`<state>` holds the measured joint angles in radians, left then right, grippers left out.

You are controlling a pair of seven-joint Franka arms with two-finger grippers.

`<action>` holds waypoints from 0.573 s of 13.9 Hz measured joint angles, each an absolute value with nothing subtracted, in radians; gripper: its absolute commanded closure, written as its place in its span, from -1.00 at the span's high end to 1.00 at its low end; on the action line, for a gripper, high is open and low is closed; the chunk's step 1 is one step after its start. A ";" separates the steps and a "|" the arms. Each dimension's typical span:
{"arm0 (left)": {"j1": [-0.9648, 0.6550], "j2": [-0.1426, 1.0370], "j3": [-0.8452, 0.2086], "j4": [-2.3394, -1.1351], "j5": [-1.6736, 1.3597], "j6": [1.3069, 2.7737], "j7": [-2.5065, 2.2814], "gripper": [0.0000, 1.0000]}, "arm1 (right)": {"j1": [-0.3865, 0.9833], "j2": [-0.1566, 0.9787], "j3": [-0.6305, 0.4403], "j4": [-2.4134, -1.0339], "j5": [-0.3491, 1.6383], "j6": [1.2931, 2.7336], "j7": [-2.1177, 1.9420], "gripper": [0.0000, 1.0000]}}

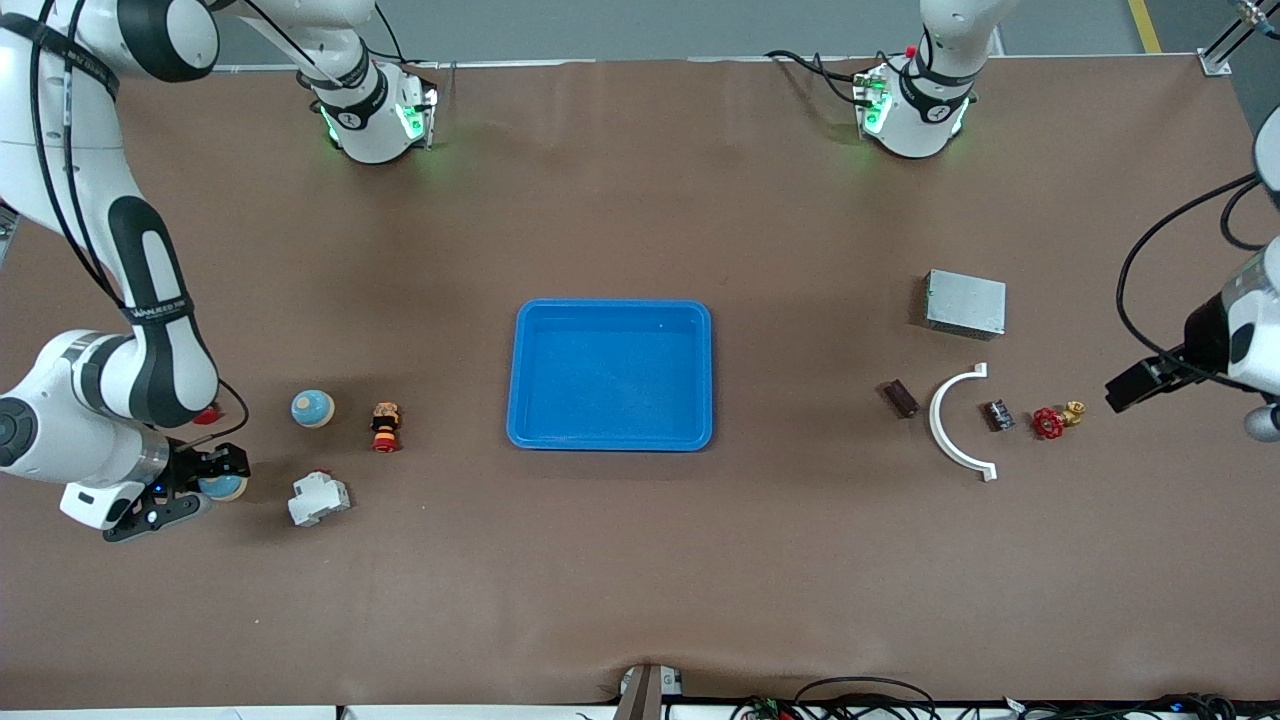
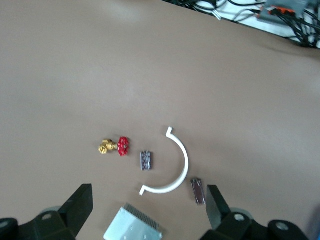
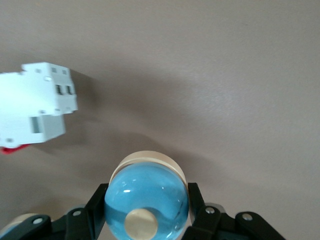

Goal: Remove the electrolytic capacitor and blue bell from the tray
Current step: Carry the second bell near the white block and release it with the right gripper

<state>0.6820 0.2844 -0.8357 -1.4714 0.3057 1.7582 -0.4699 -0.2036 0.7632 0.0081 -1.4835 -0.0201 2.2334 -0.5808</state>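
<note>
Blue bells (image 1: 312,408): two (one gripped)

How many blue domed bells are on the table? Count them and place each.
2. One bell stands free beside the red-and-black push button; the other bell sits between the right gripper's fingers, beside the white breaker. None looks hidden.

Brown table (image 1: 640,560) — grey floor (image 1: 650,25) with a yellow line (image 1: 1145,25) above it.
</note>
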 measured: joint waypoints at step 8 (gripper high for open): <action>0.590 0.098 -0.678 -1.444 0.103 1.657 -0.264 1.00 | -0.257 0.861 0.008 -1.386 -0.020 2.232 -0.660 -1.00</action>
<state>0.5900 0.0984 -0.6784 -1.4444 0.1032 1.6575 -0.2637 -0.2574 0.8607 0.0083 -1.3863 -0.0201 2.2317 -0.6600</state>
